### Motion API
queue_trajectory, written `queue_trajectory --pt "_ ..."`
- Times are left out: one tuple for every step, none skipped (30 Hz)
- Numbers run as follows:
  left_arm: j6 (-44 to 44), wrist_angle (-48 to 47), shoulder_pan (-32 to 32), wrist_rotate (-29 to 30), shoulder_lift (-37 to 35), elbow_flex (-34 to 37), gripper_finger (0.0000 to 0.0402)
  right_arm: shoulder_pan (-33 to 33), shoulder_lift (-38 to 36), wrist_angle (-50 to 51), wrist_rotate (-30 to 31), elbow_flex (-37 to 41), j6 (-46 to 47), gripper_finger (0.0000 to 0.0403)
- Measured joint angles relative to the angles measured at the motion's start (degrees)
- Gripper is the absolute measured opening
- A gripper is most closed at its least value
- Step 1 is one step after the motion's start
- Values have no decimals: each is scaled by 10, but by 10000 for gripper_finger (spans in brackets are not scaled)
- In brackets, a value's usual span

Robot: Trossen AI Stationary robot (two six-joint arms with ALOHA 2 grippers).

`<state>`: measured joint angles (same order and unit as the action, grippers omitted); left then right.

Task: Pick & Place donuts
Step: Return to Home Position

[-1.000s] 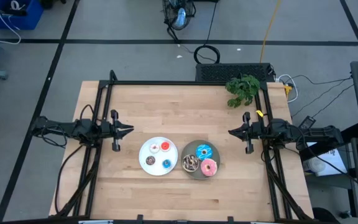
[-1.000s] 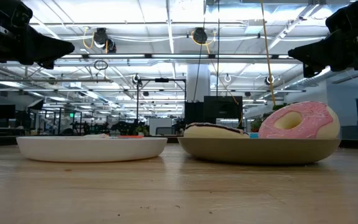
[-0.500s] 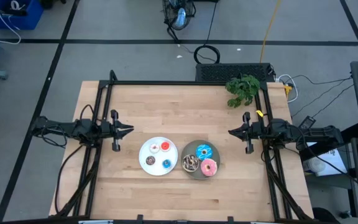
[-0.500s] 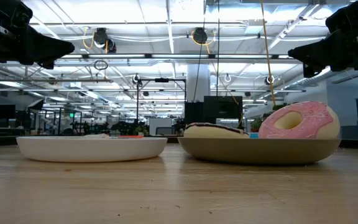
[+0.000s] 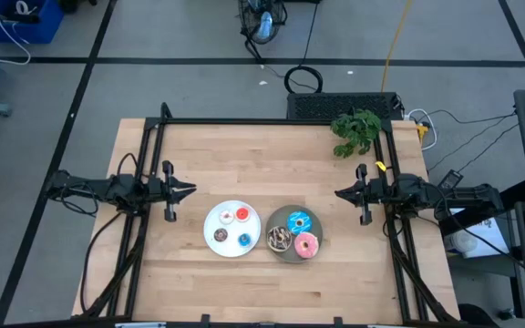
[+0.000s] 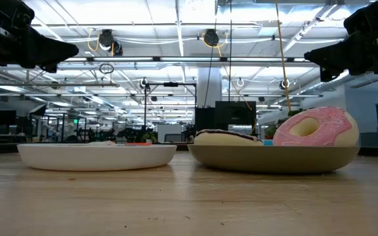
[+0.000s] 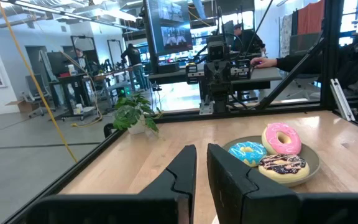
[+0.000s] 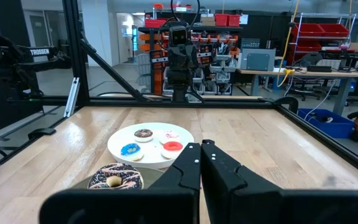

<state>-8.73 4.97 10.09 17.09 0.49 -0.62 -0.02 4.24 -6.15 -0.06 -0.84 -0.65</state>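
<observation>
Four tiny donuts lie flat on the white plate [image 5: 232, 246]: white-pink [image 5: 227, 216], red [image 5: 242, 214], dark brown [image 5: 221, 236] and blue [image 5: 244, 240]. Beside it, the grey plate [image 5: 287, 257] holds the blue sprinkled donut [image 5: 300, 221], the chocolate sprinkled donut [image 5: 279, 239] and the pink donut [image 5: 306, 244]; the pink one leans up on the rim [image 6: 315, 127]. My left gripper [image 5: 190, 190] hovers level at the left, above the table, its fingers [image 7: 188, 158] a narrow gap apart and holding nothing. My right gripper [image 5: 338, 193] hovers level at the right, shut and holding nothing [image 8: 201, 144].
A potted green plant [image 5: 356, 133] stands at the table's far right corner. Black frame rails [image 5: 153, 146] run along the left, right and far edges. Bare wood lies between the grippers and the plates, and across the far half of the table.
</observation>
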Motion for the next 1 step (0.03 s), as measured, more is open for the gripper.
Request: queue_trajectory --pt "0 0 0 0 0 0 47 0 0 0 0 0 0 0"
